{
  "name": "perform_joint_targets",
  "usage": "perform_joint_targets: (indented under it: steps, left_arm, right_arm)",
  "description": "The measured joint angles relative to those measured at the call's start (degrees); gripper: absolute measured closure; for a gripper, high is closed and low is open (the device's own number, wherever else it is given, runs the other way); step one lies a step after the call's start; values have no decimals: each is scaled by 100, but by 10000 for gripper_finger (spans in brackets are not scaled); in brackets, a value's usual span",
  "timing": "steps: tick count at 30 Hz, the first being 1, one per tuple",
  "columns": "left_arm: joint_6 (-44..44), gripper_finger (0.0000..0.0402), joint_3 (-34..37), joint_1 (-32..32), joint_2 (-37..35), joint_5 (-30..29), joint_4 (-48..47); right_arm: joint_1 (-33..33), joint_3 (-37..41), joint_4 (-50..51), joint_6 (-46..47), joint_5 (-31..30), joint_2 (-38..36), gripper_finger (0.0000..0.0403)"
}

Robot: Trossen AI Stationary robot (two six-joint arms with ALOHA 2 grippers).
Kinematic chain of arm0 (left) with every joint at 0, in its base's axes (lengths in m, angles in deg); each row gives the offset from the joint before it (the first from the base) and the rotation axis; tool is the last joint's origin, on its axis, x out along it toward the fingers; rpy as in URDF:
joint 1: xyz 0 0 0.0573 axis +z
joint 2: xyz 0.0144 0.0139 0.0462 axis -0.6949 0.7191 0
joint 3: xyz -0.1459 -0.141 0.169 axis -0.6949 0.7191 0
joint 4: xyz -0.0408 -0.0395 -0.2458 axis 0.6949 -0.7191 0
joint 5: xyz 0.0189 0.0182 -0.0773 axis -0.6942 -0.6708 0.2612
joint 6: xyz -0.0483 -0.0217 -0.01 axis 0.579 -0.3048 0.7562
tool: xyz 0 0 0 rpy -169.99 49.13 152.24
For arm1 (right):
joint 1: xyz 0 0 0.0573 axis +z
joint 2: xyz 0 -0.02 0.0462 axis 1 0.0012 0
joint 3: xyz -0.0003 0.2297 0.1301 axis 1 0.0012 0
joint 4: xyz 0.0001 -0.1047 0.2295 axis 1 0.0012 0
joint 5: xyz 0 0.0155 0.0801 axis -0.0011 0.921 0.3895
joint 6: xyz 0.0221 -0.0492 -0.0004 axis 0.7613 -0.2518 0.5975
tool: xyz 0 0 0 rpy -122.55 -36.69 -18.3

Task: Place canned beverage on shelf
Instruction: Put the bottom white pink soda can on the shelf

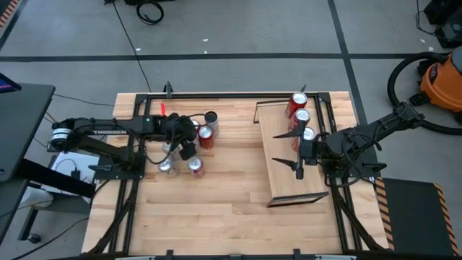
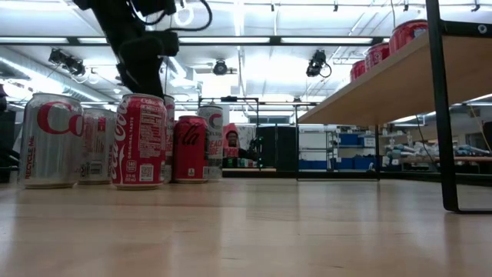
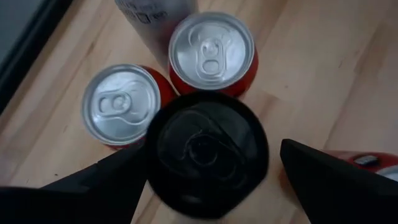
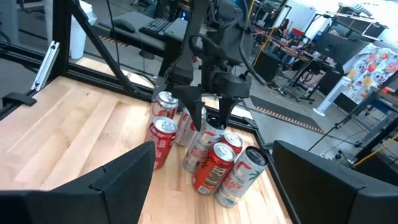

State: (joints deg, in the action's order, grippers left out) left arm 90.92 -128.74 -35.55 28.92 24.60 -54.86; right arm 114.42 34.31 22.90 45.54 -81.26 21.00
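Robotics lab: ceiling strip lights (image 2: 231, 40), metal racks (image 2: 254, 123), shop vacuum (image 1: 442, 81).

A: Where is the light coming from?

B: From long ceiling strips (image 2: 231, 40) overhead, bright and even. In the low view they glare white against the room behind.

A: Shadows?

B: Soft ones only. The tabletop (image 1: 216, 188) seen from above is evenly lit, with faint shadows under the arms.

A: Anything blurred?

B: In the left wrist view the black can top (image 3: 207, 152) is close and out of focus, and the left gripper's fingers (image 3: 336, 180) are dark, soft shapes. The silver can tops (image 3: 211, 50) behind are sharper and catch a mild sheen. In the low view the nearest tabletop boards blur.
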Motion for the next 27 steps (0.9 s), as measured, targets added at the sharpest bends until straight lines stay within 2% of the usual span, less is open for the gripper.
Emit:
perform_joint_targets:
  steps: [8,19,27]
  left_arm:
    - [-2,49,2,-4,444,5,-15]
    - [106,150,-9,-7,443,214,-77]
    - [125,147,-175,-152,400,395,-453]
  right_arm:
    - [31,0,34,3,-5,0,68]
    - [31,0,89,-56,-9,0,68]
    - [31,0,142,-83,-20,-114,68]
